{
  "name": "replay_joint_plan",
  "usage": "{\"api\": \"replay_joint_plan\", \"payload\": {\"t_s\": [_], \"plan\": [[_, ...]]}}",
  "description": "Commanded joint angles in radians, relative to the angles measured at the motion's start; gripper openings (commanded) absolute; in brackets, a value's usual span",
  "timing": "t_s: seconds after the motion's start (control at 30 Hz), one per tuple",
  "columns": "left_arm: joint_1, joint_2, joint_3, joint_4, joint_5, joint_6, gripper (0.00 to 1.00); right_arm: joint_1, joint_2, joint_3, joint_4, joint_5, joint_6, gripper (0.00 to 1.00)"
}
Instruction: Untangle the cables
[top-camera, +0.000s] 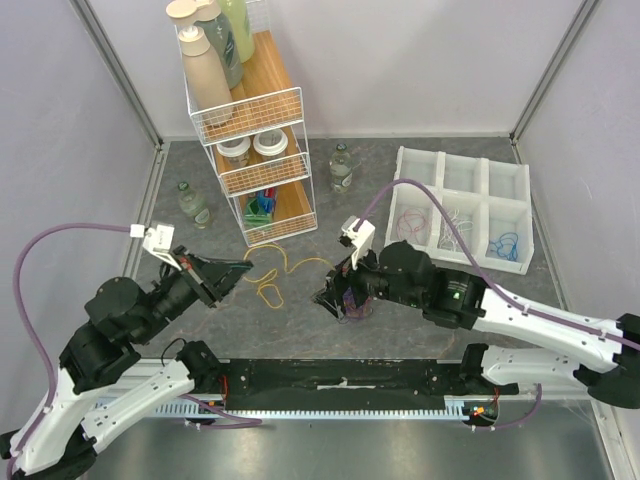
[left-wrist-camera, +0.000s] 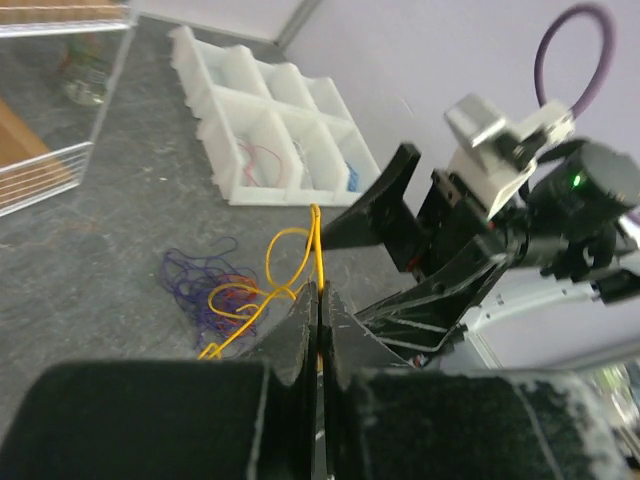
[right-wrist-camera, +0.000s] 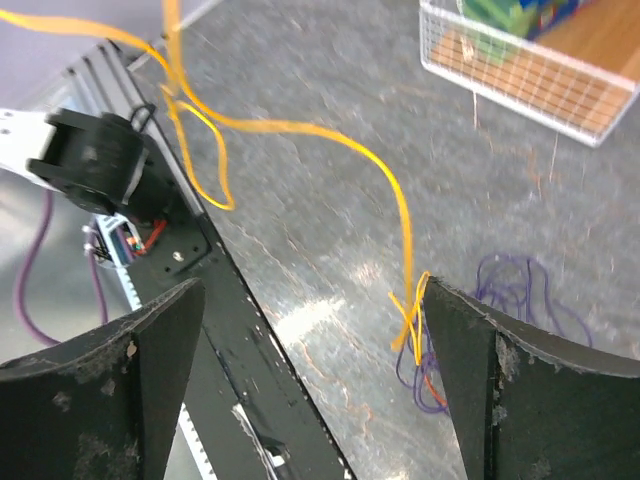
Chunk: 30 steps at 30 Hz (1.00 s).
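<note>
L gripper at left-centre of table, fingers pressed together w/ yellow cable pinched between them, per L wrist view. From there, yellow strand looks lifted off the surface and runs across to the right, w/ slack loops hanging in air above table. Further right, purple cable bunched in a tangle, a bit of red-orange mixed in. Yellow passes into or over it, can't tell how knotted. R gripper just above that tangle, jaws wide apart, holding nothing, yellow strand brushing inner tip of one finger. Far right, white tray w/ pink-red cable, white cable and blue cable already sorted, one per compartment.

Step in hand, prob.: passing yellow to R gripper. Next move prob. needs R to close on the yellow, then L to let it go.
</note>
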Motion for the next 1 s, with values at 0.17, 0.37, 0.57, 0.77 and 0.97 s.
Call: {"api": "replay_joint_plan", "payload": {"t_s": [0.17, 0.37, 0.57, 0.77, 0.97], "plan": [[0.002, 0.083, 0.010, 0.140, 0.326, 0.071, 0.02, -0.009, -0.006, 0.168, 0.057, -0.156, -0.147, 0.98], [0.002, 0.082, 0.004, 0.176, 0.329, 0.030, 0.02, -0.014, 0.047, 0.145, 0.248, -0.291, -0.071, 0.98], [0.002, 0.082, -0.013, 0.183, 0.319, -0.006, 0.02, 0.006, 0.120, 0.093, 0.449, -0.318, 0.035, 0.98], [0.002, 0.074, -0.022, 0.186, 0.329, -0.013, 0.02, 0.014, 0.130, 0.073, 0.500, -0.259, 0.087, 0.66], [0.002, 0.056, -0.034, 0.174, 0.306, -0.010, 0.02, 0.014, 0.097, 0.034, 0.494, -0.213, 0.111, 0.00]]}}
